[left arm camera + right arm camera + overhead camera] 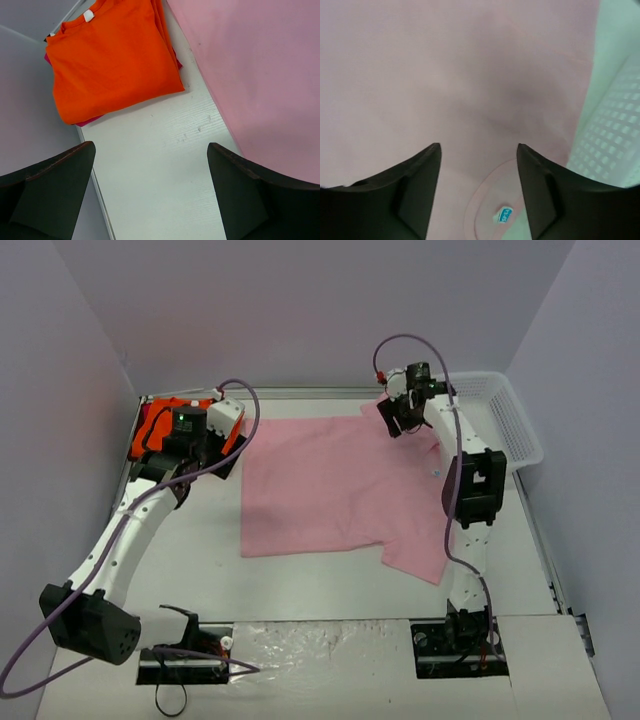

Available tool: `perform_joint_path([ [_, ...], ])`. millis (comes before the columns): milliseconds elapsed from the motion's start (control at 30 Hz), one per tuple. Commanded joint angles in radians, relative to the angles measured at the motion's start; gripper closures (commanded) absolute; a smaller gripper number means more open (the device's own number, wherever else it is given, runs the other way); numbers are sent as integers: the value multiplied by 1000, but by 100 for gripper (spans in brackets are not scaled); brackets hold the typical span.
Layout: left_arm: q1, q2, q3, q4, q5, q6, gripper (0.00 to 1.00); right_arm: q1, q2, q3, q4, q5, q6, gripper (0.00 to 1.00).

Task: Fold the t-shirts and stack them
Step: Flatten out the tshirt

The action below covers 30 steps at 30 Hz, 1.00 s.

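Observation:
The light pink t-shirt point(340, 485) lies spread flat in the middle of the table, one sleeve toward the front right. The bright orange t-shirt point(150, 432) lies folded in the back left corner. My left gripper point(203, 440) hovers between the two shirts, open and empty. The left wrist view shows the orange shirt point(112, 55) ahead left, the pink shirt point(260, 75) on the right and bare table under the gripper point(150, 167). My right gripper point(398, 420) is open and empty over the pink shirt's point(470, 75) back right part, near the collar point(485, 200) with its blue tag point(505, 215).
A white mesh basket point(505, 415) stands at the back right, and also shows in the right wrist view point(610, 145). A darker pink edge point(90, 120) peeks out under the orange shirt. Walls close the table on the left, back and right.

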Motion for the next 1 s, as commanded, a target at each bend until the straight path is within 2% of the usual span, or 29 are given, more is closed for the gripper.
perform_joint_path([
  [0,-7,-32,58,-8,4,16,6,20,-240,-44,-23,-55,3,39],
  [133,-25,-69,16,-34,42,65,6,16,-436,-202,-24,-67,-12,36],
  [200,-46,-95,-20,-54,71,132,6,16,-515,-349,-24,-68,-31,36],
  [333,-126,-135,-125,-191,149,276,4,7,-740,-570,-24,-43,-42,34],
  [367,-164,-162,-175,-205,157,292,3,-2,-773,-643,-24,-37,-42,33],
  [533,-264,-236,-343,-199,140,353,2,-35,-966,-792,-23,-15,-19,31],
  [800,-293,-219,-562,-58,131,437,3,-58,-1080,-941,-10,6,52,30],
  [967,-293,-195,-622,-12,183,460,4,-88,-1107,-977,-7,26,69,29],
])
